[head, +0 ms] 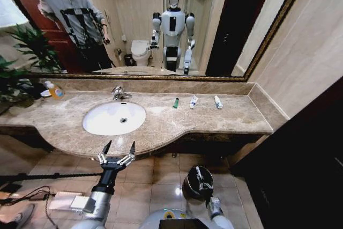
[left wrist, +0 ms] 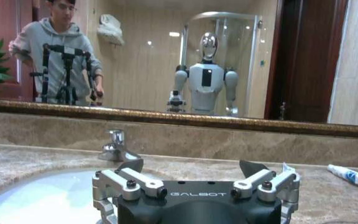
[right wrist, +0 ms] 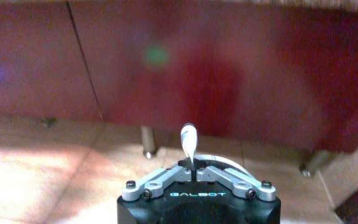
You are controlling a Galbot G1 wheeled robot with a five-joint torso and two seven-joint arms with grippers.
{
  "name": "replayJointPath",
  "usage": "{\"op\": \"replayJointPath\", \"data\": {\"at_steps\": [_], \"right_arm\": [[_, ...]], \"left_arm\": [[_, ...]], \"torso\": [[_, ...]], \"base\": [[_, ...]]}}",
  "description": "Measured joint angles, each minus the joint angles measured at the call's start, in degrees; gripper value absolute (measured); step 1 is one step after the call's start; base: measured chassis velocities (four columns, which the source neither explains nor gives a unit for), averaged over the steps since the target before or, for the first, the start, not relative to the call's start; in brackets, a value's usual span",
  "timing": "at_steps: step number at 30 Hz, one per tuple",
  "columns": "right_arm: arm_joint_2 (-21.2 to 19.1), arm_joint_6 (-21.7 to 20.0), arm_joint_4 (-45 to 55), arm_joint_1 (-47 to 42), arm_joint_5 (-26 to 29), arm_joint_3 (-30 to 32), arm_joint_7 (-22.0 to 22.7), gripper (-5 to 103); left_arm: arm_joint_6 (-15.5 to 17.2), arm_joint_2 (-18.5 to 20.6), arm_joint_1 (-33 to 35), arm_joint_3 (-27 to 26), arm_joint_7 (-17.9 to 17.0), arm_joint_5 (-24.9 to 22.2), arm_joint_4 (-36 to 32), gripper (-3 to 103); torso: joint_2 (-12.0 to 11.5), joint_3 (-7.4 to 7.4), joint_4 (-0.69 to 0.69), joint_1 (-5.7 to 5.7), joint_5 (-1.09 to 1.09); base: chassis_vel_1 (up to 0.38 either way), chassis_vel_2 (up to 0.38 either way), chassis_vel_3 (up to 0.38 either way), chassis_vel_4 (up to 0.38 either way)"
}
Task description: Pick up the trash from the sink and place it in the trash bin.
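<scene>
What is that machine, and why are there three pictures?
It is a robot with two arms, tidying a bathroom. You can see it in the mirror. One picture comes from a camera on its head; the other two come from cameras on its wrists. From the head you see the sink and three small tubes on the counter: a green tube and two white tubes. That is the trash. The left gripper hangs open in front of the sink, holding nothing. The right gripper is low down over the bin on the floor, pinching a small white tube.
</scene>
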Motion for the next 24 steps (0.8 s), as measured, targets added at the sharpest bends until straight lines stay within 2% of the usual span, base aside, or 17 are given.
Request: {"op": "replayJointPath", "data": {"at_steps": [3, 6, 10, 17, 24], "right_arm": [[0.05, -0.19, -3.27, 1.56, 0.38, 0.13, -0.68, 0], [-0.04, -3.43, -8.49, 4.87, 3.61, -0.04, -2.95, 0], [0.09, -5.38, -12.98, 8.12, 5.61, -0.40, -4.02, 0], [0.44, -5.55, -22.56, 15.11, 5.54, -0.67, -4.47, 0], [1.79, -4.93, -30.66, 19.84, 2.13, -0.80, -4.79, 0]], "left_arm": [[0.00, 0.00, 0.00, 0.00, 0.01, 0.00, 0.00, 100], [0.00, 0.00, 0.00, 0.00, 0.01, 0.00, 0.00, 100], [0.00, 0.00, 0.00, 0.00, 0.01, 0.00, -0.01, 100], [0.00, 0.00, 0.00, 0.00, 0.00, 0.00, 0.00, 100], [0.00, 0.00, 0.00, 0.00, 0.01, 0.00, 0.00, 100]], "torso": [[0.00, 0.00, 0.00, 0.00, 0.02], [0.00, 0.00, 0.00, 0.00, 0.01], [0.00, 0.00, 0.00, 0.00, 0.00], [0.00, 0.00, 0.01, 0.00, 0.00], [0.00, 0.00, 0.00, 0.00, 0.01]], "base": [[0.000, 0.000, 0.000, 0.000], [0.000, 0.000, 0.000, 0.000], [0.000, 0.000, 0.000, 0.000], [0.000, 0.000, 0.000, 0.000], [0.000, 0.000, 0.000, 0.000]]}}
